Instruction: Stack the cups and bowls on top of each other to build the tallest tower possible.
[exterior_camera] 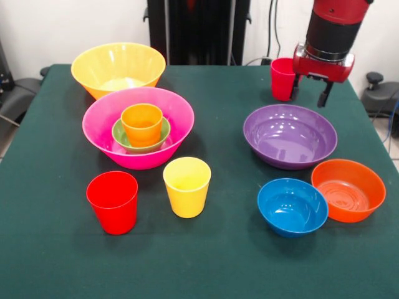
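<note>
My gripper (308, 98) hangs open at the far right of the table, nothing between its fingers. A crimson-pink cup (280, 78) stands upright just left of it, at or touching the left finger (294, 89). The tower is the big hot-pink bowl (100, 124), holding a small green bowl (120, 134) with an orange cup (142, 123) upright in it. In front of it stand a red cup (113, 202) and a yellow cup (187, 187). A purple bowl (290, 134) lies below the gripper, with a blue bowl (292, 207) and an orange bowl (348, 190) nearer.
A big orange-yellow bowl (118, 65) sits at the far left, touching the hot-pink bowl's back rim. The dark green table (218, 261) ends near the orange bowl on the right. Black equipment stands beyond the far edge.
</note>
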`<state>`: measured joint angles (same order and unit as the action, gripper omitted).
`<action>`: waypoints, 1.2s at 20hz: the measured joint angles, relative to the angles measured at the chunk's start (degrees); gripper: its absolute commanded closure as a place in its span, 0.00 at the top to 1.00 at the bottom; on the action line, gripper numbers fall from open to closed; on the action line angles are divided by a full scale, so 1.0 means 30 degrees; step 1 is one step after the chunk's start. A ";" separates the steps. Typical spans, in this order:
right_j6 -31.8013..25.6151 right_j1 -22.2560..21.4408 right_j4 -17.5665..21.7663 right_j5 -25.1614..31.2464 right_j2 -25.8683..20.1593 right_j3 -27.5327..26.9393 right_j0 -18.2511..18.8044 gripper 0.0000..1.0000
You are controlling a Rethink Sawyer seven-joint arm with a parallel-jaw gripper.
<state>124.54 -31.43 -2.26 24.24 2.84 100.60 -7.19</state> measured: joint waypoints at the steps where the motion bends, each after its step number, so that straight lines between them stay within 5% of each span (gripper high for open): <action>1: 0.0000 -0.0002 -0.0122 0.0004 0.0069 -0.0069 -0.0039 1.00; 24: 0.0000 0.1901 -0.1489 0.1100 0.0750 -0.4141 -0.0168 1.00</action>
<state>124.54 -25.73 -6.72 27.54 5.09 88.18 -7.69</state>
